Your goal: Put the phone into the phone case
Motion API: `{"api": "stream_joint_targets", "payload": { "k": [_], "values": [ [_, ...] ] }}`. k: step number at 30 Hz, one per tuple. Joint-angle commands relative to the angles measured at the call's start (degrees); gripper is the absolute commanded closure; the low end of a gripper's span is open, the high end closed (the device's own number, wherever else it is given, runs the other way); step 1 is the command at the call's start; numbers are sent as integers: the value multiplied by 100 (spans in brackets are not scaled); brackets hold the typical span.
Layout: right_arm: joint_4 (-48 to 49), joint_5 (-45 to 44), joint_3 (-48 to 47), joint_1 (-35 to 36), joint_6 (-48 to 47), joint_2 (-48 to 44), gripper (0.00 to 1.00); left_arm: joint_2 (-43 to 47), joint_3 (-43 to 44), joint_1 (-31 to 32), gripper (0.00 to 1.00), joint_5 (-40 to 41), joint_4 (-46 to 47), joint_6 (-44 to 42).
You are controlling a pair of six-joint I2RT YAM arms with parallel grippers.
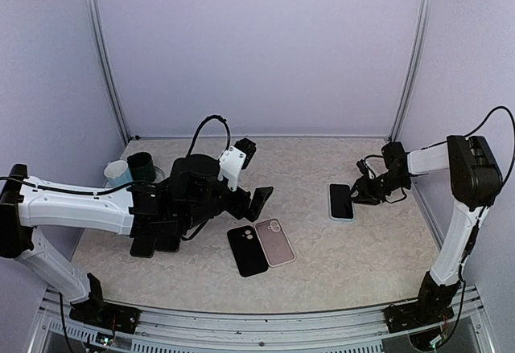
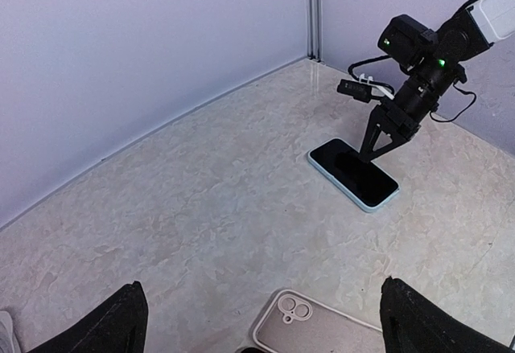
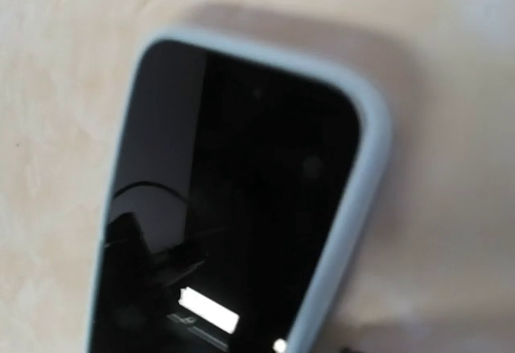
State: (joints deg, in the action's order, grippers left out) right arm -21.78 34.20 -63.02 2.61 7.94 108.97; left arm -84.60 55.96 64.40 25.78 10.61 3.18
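A phone [image 1: 341, 202] with a black screen and a light blue rim lies flat, face up, at the right of the table; it also shows as the phone [image 2: 354, 174] and fills the right wrist view [image 3: 241, 208]. My right gripper [image 2: 385, 144] stands at its right edge, fingers spread in a V, holding nothing. A pinkish phone case [image 1: 274, 242] with a camera cut-out lies mid-table, a black phone-shaped slab [image 1: 246, 250] touching its left side. My left gripper [image 1: 254, 174] hovers wide open above and behind the case [image 2: 322, 333], empty.
A pale blue cup [image 1: 118, 173] and a dark green cup [image 1: 141, 166] stand at the back left, behind my left arm. Lilac walls and metal posts [image 1: 410, 55] close in the table on three sides.
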Motion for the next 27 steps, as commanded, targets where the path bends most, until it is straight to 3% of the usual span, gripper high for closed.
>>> {"api": "stream_joint_targets", "payload": {
  "k": [1,2,4,5,13,20,27],
  "values": [
    [-116,-837,-21,-99,-56,118,54,168,-121,-33,1,140,5,1],
    [-136,-876,-36,-99,-47,97,53,191,-141,-33,1,134,10,-20],
    [-192,-964,-91,-95,-24,37,35,214,-156,-50,1,149,9,-56],
    [-240,-1054,-127,-95,-17,17,31,215,-148,-54,1,158,11,-75],
    [-543,-1480,-473,-94,-55,-256,19,205,-55,-86,1,172,-76,-132],
    [-556,-2070,-378,-57,-109,-1063,21,117,-27,-258,1,349,-313,190],
    [-216,-2395,139,307,7,-1956,22,-102,365,-964,1,315,-1425,891]
  ]
}}
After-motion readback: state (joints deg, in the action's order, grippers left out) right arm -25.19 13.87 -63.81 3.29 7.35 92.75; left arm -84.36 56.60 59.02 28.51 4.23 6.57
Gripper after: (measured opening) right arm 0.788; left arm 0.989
